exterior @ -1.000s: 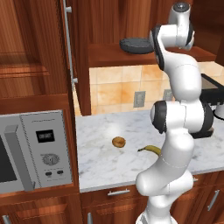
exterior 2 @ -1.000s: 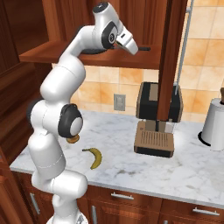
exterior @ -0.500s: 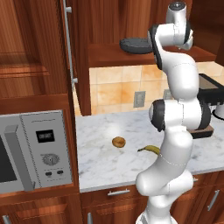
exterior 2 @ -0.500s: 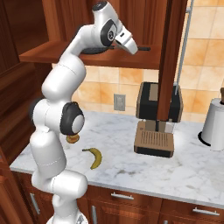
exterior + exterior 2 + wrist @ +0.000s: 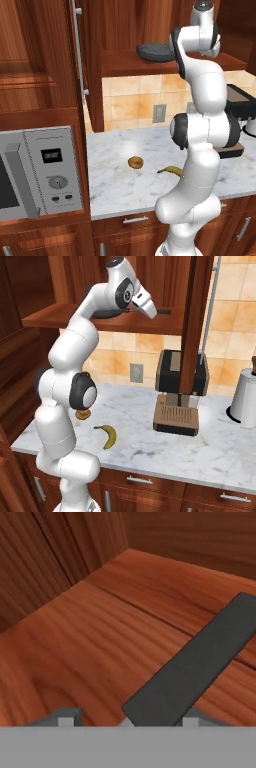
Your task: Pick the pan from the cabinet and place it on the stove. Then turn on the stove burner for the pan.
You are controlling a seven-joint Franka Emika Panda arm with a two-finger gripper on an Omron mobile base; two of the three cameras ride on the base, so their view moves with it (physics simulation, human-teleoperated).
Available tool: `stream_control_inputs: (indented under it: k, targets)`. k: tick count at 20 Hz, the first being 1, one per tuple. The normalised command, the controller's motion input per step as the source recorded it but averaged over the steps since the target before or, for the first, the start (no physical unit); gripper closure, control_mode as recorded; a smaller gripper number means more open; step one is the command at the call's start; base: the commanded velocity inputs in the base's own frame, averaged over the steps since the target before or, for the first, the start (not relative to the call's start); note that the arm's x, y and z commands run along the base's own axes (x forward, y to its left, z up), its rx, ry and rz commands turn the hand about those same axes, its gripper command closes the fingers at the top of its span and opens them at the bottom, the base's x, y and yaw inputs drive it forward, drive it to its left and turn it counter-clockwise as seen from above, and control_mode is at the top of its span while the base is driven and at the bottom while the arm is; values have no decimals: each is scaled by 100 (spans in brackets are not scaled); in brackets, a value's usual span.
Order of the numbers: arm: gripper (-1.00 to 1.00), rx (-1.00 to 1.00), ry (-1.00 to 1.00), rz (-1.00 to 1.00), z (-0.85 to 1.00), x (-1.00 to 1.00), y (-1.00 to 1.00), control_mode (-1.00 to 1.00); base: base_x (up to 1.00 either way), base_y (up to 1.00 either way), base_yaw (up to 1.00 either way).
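The dark grey pan (image 5: 155, 50) lies on the open cabinet's shelf (image 5: 125, 64), its straight handle (image 5: 161, 311) pointing right along the shelf. My arm reaches up to the shelf. In the hand view the handle (image 5: 200, 662) runs from the upper right down between my fingertips (image 5: 192, 718), closer to the right one. My gripper (image 5: 127, 721) is open around the handle's end, with a gap on the left side. In the right base view the pan's bowl (image 5: 107, 313) is mostly hidden behind my arm. The stove is out of view.
A banana (image 5: 172, 171) and a small brown bun (image 5: 135, 162) lie on the marble counter (image 5: 115, 185). A microwave (image 5: 35, 175) stands at the left. The open cabinet door (image 5: 197, 321) hangs in front of a coffee machine (image 5: 177, 406). A white paper towel roll (image 5: 244, 398) stands at the right.
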Motion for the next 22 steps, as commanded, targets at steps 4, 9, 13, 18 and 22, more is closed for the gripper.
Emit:
stream_control_inputs:
  k: [4, 9, 13, 18, 22]
  targets:
    - [100, 11, -20, 0, -10, 0, 1, -100, 0, 0, 0]
    - [100, 4, -22, 0, -17, 0, 7, -100, 0, 0, 0]
    - [100, 5, -22, 0, -15, 0, 9, -100, 0, 0, 0]
    - [100, 9, -24, 0, -4, -4, 17, -100, 0, 0, 0]
    - [100, 9, -19, 0, 0, -21, 24, -100, 0, 0, 0]
